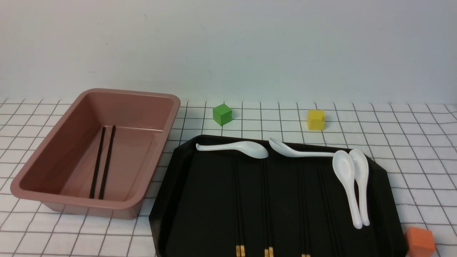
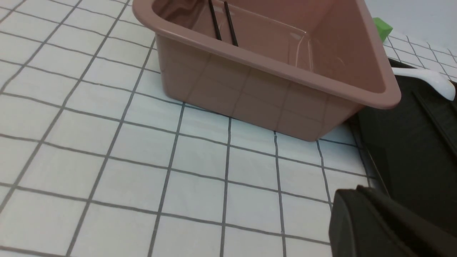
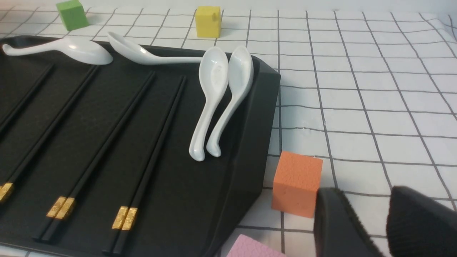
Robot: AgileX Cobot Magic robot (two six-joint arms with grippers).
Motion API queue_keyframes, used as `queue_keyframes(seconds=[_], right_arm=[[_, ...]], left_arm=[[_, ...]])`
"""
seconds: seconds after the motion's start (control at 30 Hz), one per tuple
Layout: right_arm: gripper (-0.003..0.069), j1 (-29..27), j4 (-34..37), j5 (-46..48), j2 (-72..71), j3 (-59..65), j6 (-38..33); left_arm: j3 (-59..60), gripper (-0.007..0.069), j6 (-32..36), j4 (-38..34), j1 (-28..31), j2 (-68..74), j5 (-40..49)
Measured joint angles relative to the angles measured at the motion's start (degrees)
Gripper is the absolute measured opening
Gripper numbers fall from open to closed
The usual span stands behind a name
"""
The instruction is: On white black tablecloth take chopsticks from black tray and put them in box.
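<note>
Both grippers show only in their wrist views: the right gripper (image 3: 383,221), at the lower right of its frame, has its two dark fingers parted with cloth visible between them and nothing held; of the left gripper (image 2: 389,225) both dark fingers show, shut together. A checked tablecloth (image 1: 410,142) runs back to a plain pale wall. The box (image 1: 46,167), at the left of the front view, holds one pair of chopsticks (image 1: 103,162). Further chopsticks (image 3: 142,167) lie on the black tray (image 3: 250,142) beside white spoons (image 3: 210,96), left of the right gripper, with an orange cube (image 3: 296,184) between.
</note>
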Motion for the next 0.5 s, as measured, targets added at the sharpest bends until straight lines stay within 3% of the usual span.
queue_keyframes(seconds=[0.5], right_arm=[[0.024,0.0,0.0,0.0,0.0,0.0,0.0]], left_arm=[[0.0,0.0006,0.0,0.0,0.0,0.0,0.0]])
